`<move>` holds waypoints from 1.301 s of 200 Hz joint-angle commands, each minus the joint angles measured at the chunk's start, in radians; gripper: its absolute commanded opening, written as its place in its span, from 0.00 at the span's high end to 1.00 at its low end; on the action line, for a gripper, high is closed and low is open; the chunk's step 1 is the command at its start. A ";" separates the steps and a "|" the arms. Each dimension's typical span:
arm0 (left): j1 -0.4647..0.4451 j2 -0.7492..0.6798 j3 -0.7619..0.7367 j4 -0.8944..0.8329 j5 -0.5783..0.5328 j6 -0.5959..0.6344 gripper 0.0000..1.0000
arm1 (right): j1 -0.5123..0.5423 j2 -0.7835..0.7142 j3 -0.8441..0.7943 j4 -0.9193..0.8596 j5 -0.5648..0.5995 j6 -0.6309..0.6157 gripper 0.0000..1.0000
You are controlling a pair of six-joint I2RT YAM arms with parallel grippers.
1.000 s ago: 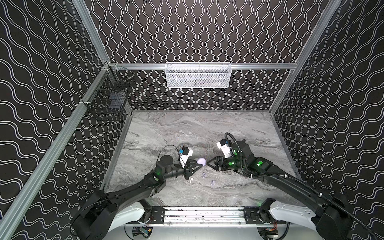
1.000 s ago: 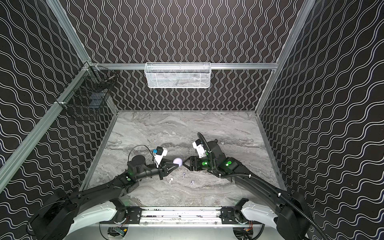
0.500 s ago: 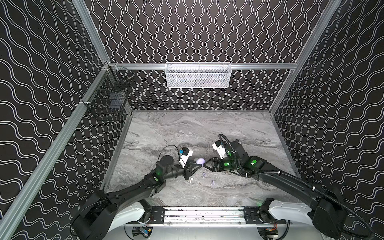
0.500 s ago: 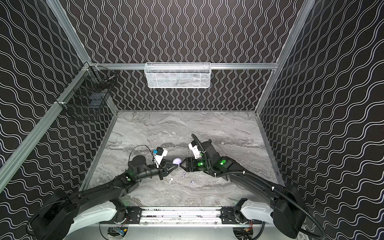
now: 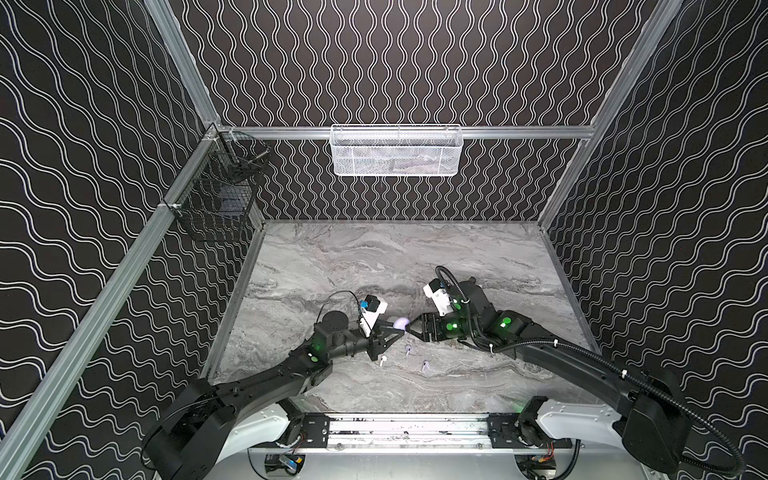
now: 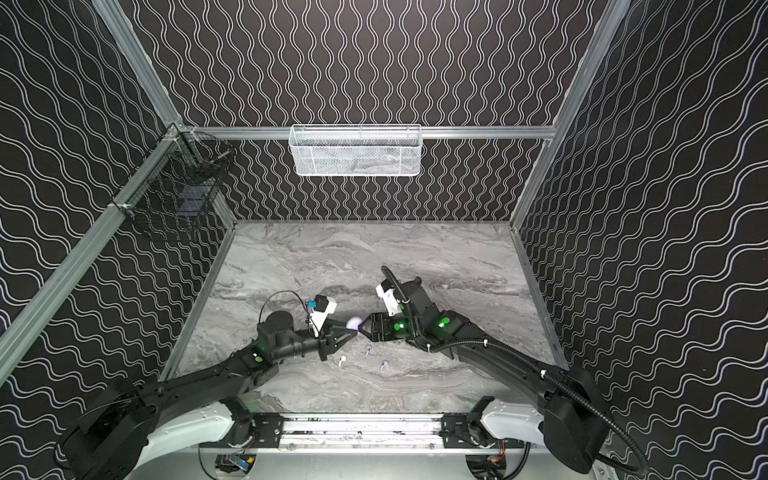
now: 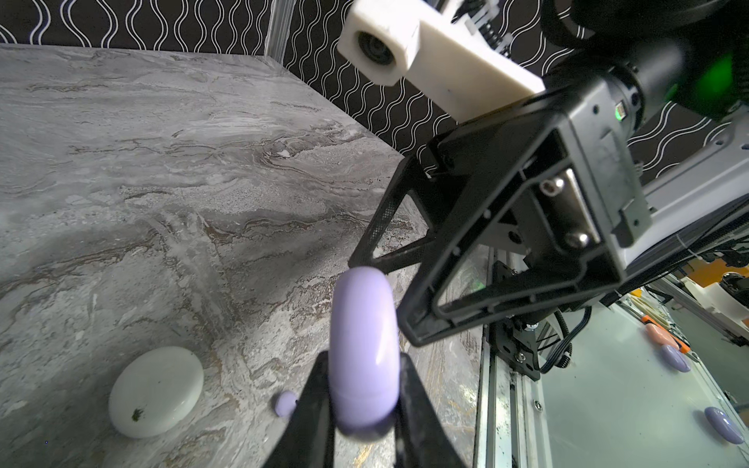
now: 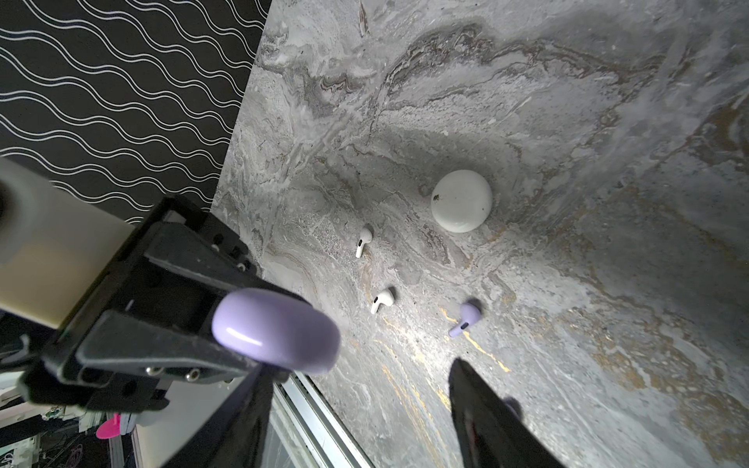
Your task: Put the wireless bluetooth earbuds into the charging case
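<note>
**A:** Two end effectors: what has each got?

**B:** The left end effector (image 7: 363, 360) is clamped on the lilac case (image 7: 360, 308), held on edge, clear of the surface (image 7: 162, 162). The right end effector (image 8: 360, 372) carries nothing. Its jaws stand apart, one tip right by the case's rim.

**A:** Lid?

**B:** It looks shut, so opening it seems the step in hand.

**A:** The buds?

**B:** All loose on the surface. A white bud (image 8: 364, 241) and a second white bud (image 8: 381, 300) lie near each other. A top view shows a lilac bud (image 5: 408, 350) and a second lilac bud (image 5: 424, 365). The white case (image 8: 461, 206) lies flat, closed, beyond them.

**A:** Progress?

**B:** Nothing is inserted yet. I'd judge four buds and both lids remain.
</note>
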 commanded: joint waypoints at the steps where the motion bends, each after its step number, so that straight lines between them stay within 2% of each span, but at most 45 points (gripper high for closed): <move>1: -0.004 -0.002 0.006 0.012 -0.001 0.022 0.80 | 0.000 0.004 0.008 -0.003 0.007 -0.012 0.29; 17: -0.008 -0.005 0.007 0.011 0.002 0.026 0.80 | 0.000 0.010 0.013 -0.002 0.008 -0.016 0.29; 39: -0.021 -0.015 0.006 0.013 0.002 0.039 0.85 | 0.000 0.014 0.019 -0.006 0.021 -0.026 0.29; 178: -0.056 -0.042 0.012 -0.018 -0.024 0.070 0.85 | -0.047 -0.036 0.019 -0.033 0.048 -0.039 0.29; 260: -0.056 -0.097 0.023 -0.119 -0.146 0.110 0.86 | -0.047 -0.089 0.058 -0.189 0.165 -0.028 0.29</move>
